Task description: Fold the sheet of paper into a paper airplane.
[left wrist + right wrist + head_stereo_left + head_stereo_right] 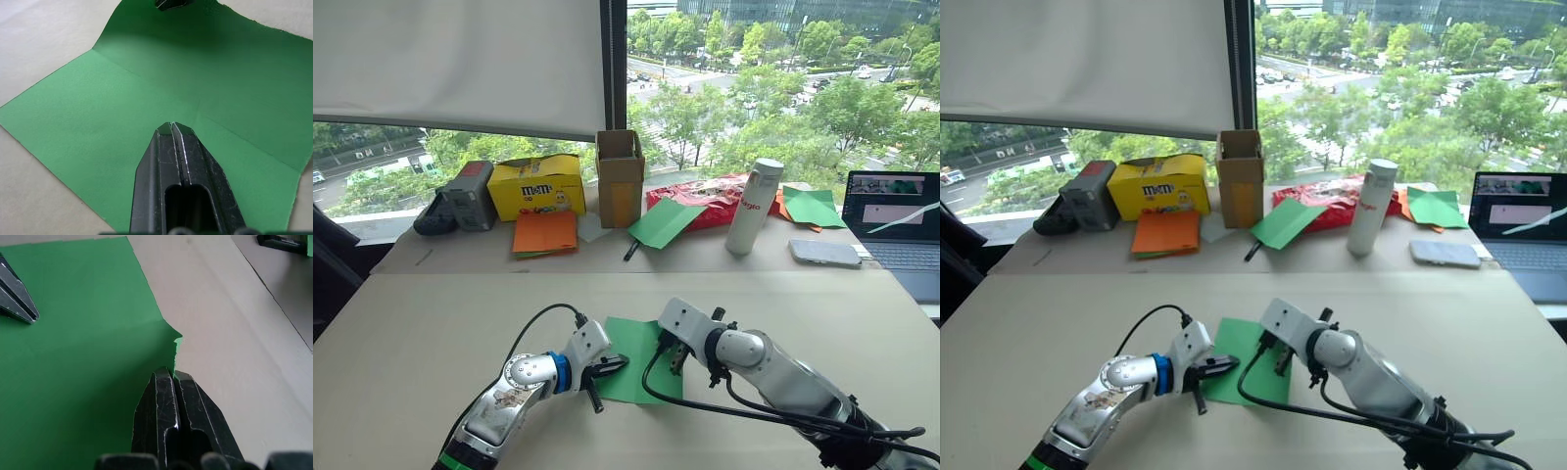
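The green sheet of paper [631, 343] lies on the table in front of me, with its right part bent up along one straight crease [146, 83] across it. My left gripper [619, 364] is shut, its tips resting on the sheet's near left part [171, 126]. My right gripper [674, 360] is shut at the sheet's right edge, where the paper [73, 333] is crumpled and pinched at the fingertips [168, 374]. The two grippers are about a finger's length apart over the sheet. The paper airplane is out of view.
Along the back of the table stand orange sheets [545, 233], a yellow box [536, 184], a cardboard box [620, 176], a folded green paper [666, 222], a white bottle [751, 206], a red bag [700, 194] and a laptop [896, 220].
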{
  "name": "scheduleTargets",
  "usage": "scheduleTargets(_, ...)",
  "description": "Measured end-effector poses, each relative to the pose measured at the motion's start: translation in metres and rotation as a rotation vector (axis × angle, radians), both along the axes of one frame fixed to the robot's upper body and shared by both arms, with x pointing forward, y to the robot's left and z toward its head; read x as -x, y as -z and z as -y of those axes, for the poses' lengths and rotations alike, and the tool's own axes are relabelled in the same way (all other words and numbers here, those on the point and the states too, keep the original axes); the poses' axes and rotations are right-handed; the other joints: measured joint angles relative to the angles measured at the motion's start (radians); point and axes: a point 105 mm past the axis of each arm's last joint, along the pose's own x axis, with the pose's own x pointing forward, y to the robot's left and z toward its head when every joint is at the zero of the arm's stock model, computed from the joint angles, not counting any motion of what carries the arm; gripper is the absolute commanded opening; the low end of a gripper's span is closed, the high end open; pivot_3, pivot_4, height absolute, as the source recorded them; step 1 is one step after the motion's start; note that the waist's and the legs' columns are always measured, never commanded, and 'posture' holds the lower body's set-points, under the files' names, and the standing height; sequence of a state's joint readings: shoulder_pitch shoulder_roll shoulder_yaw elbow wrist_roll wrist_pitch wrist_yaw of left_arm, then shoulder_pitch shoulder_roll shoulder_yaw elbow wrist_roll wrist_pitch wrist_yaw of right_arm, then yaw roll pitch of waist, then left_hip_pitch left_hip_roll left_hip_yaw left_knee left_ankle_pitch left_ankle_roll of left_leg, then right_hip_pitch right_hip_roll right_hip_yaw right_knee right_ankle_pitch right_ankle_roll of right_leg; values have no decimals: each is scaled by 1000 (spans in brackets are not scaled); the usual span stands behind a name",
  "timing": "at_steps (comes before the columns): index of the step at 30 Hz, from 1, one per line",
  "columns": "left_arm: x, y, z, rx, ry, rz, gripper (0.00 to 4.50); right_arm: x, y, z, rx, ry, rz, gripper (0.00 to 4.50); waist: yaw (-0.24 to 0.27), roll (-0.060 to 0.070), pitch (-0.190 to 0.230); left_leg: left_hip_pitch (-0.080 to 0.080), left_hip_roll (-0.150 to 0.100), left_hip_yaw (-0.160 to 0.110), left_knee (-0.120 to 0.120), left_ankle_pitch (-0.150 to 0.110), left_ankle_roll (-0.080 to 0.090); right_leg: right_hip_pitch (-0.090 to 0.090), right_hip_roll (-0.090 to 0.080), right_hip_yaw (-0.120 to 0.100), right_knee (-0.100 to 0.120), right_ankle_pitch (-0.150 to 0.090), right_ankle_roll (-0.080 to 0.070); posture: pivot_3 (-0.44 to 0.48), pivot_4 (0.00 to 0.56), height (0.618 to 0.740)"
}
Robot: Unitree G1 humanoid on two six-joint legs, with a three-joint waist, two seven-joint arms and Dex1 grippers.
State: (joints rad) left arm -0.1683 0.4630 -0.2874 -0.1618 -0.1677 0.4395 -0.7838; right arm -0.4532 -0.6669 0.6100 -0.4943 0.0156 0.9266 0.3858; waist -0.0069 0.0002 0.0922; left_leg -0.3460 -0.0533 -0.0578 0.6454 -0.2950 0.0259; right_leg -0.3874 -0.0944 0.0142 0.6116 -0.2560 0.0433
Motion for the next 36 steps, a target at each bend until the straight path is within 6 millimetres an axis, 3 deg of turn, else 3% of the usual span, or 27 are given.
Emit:
scheduleTargets(5, 0, -1, 0, 17, -6, -17, 0, 1, 8, 0, 103, -78, 49, 31, 0, 0, 0, 0, 0, 0, 0, 0, -1, 0, 0, 0, 0, 0, 0, 0, 150, 740)
scheduleTargets(13, 1, -2, 0, 30, -15, -35, 0, 0, 3, -7, 191, -169, 159, 31, -2, 0, 0, 0, 0, 0, 0, 1, -1, 0, 0, 0, 0, 0, 0, 0, 150, 740)
scheduleTargets(36, 9, -2, -3, 91, -49, -152, 0, 14, 19, -17, 300, -248, 179, 31, -3, -1, 0, 0, 0, 0, 0, 3, -6, 0, 1, 1, 0, 0, 0, 0, 150, 740)
